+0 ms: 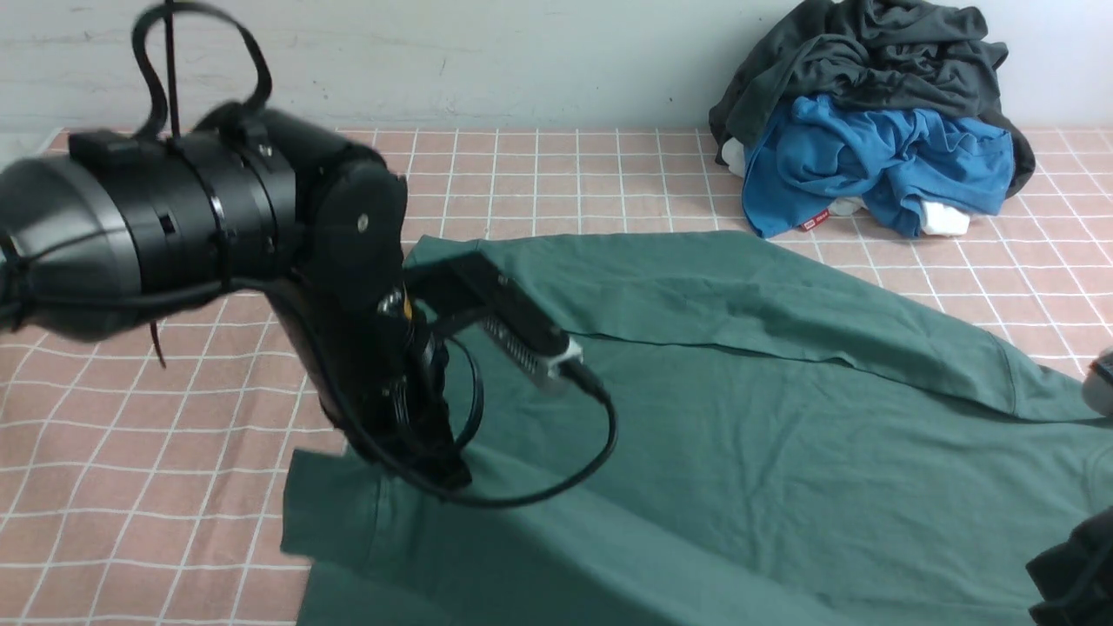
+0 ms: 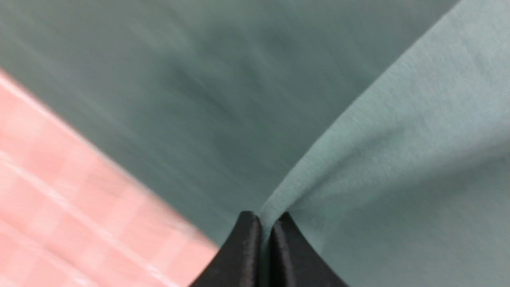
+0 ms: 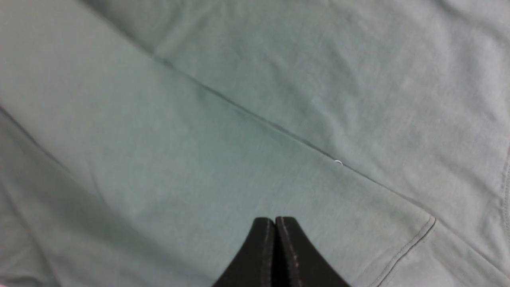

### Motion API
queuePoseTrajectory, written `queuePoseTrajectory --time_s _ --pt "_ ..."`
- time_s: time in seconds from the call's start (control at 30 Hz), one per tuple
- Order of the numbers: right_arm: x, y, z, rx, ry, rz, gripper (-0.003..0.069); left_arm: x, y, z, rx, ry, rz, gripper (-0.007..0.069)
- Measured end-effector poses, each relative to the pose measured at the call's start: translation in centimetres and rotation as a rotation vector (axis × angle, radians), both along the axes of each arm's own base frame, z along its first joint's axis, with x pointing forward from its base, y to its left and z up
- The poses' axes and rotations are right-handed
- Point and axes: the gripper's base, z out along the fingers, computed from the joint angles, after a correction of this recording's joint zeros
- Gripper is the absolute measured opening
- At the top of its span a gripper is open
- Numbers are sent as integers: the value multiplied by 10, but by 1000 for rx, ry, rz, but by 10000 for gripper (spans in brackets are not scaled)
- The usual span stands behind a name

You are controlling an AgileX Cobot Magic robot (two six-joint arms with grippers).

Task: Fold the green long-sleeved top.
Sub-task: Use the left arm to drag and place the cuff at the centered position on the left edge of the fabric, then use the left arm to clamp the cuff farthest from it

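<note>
The green long-sleeved top lies spread over the pink checked cloth, with one sleeve folded across its far side. My left gripper is down at the top's left edge, shut on a raised ridge of the green fabric. In the left wrist view the cloth is pinched between the two black fingertips of the left gripper. My right gripper is shut with nothing between its fingers, just above a seam of the top. In the front view only a black part of the right arm shows at the lower right corner.
A heap of clothes sits at the back right against the wall: a dark charcoal-grey garment over a bright blue one. The pink checked cloth lies bare to the left of the top. The left arm's bulk hides some of the top's far left part.
</note>
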Motion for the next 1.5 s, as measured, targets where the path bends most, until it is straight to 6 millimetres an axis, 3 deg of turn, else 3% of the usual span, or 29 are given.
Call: queuePoseTrajectory --time_s 0.17,0.3,0.57,0.73,0.97,1.13,1.3,1.5 --pt "11 -1 -7 -38 2 -37 -14 24 -6 33 33 -100 -8 7" --pt "15 -5 -8 -76 -19 -92 -14 38 -13 39 53 -104 -4 7" --pt "17 -9 -7 -95 -39 -139 -9 70 -17 7 88 -55 21 12" --pt "17 -9 -7 -95 -39 -141 -5 92 0 -20 95 -30 95 60" --pt "24 -7 -8 -92 -62 -133 7 116 15 -41 64 -66 196 255" --pt "45 -1 0 -110 -71 -128 14 138 28 -40 -2 -89 365 370" --pt "70 6 15 -112 -107 -126 19 166 44 -43 -97 -93 473 387" --pt "104 17 20 -114 -112 -122 21 210 50 -73 -232 -133 547 388"
